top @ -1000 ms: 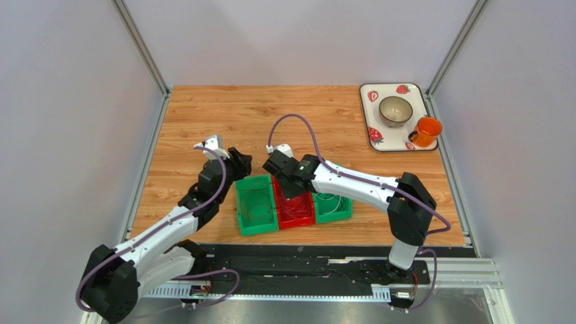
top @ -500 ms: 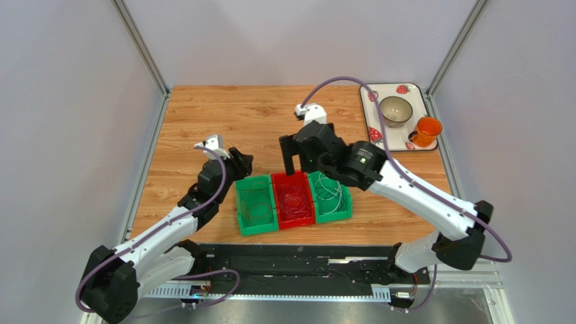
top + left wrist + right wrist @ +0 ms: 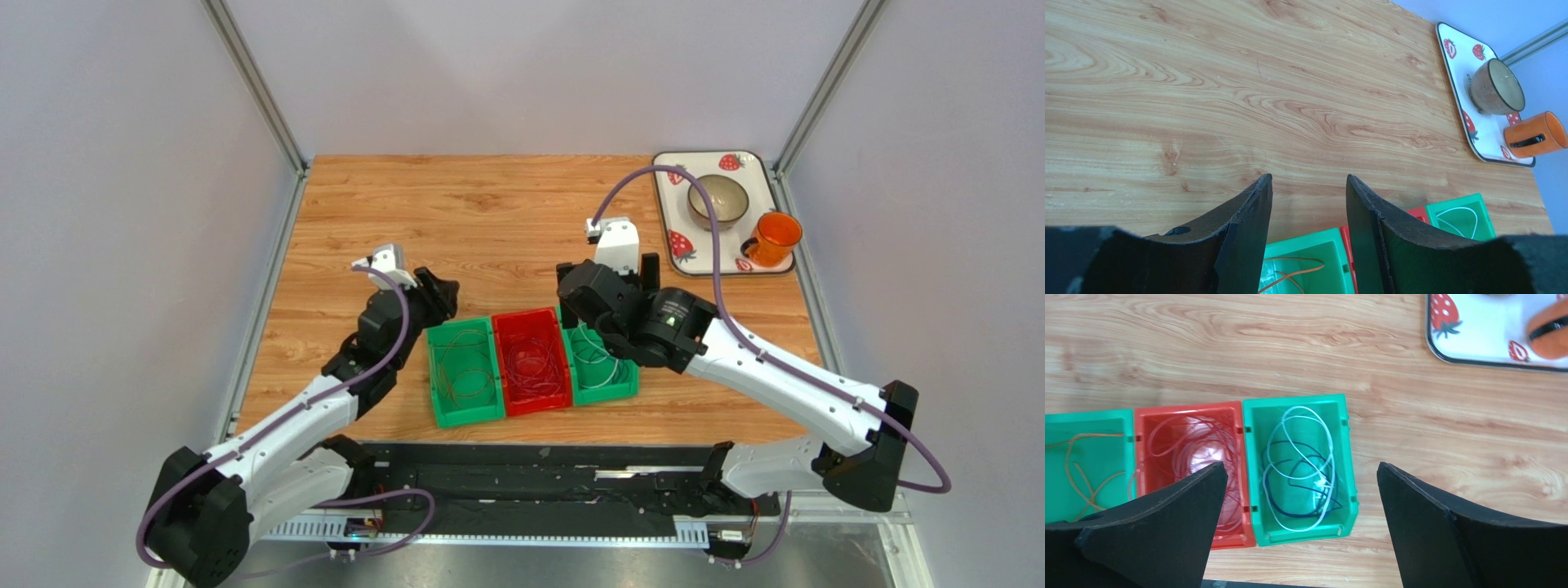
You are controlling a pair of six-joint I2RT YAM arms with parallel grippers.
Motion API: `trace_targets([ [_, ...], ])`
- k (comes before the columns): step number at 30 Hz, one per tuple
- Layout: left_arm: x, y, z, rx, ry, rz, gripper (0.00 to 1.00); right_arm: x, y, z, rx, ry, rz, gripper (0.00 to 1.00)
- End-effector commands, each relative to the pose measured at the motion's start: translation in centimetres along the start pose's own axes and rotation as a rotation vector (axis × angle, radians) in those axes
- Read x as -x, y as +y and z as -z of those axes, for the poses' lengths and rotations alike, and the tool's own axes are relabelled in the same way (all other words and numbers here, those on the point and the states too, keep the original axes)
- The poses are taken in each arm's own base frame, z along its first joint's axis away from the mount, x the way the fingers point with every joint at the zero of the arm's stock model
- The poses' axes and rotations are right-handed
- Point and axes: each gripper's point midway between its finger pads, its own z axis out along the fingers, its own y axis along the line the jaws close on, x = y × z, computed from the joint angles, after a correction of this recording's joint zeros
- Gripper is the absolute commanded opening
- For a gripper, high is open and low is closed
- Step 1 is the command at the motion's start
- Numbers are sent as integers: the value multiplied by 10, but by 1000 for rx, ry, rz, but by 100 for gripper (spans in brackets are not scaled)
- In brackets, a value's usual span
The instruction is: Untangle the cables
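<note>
The cables (image 3: 1300,462) lie sorted by colour in the red bin (image 3: 1189,408) and the green bins (image 3: 1295,404) flanking it, which is probably why you see the right gripper (image 3: 1300,471) spread wide above them and the left gripper (image 3: 1308,179) parted, both empty.

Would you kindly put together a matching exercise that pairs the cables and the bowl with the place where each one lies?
Things:
1. orange cable
2. red cable
3. white cable
4. bowl

Places:
A. strawberry tray
B. green bin nearest the right arm
C. red bin
D. green bin nearest the left arm

Pairs: 1-D, 2-C, 3-B, 4-A.
</note>
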Motion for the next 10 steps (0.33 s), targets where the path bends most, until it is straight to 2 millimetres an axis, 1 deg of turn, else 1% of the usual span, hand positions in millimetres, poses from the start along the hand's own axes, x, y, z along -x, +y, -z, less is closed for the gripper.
trace_targets([
  [1, 19, -9, 1, -27, -55, 19, 57, 16, -28, 17, -36, -110, -122, 100],
  [2, 17, -8, 1, -24, -54, 19, 57, 13, -26, 15, -20, -117, -128, 100],
  [4, 18, -8, 2, -23, -58, 24, 56, 14, -25, 19, 22, -126, -142, 100],
  [6, 18, -6, 2, -19, -60, 28, 56, 16, -20, 22, 63, -132, -156, 100],
  [10, 19, -6, 4, -23, -68, 33, 56, 30, -19, 31, 112, -185, -194, 100],
])
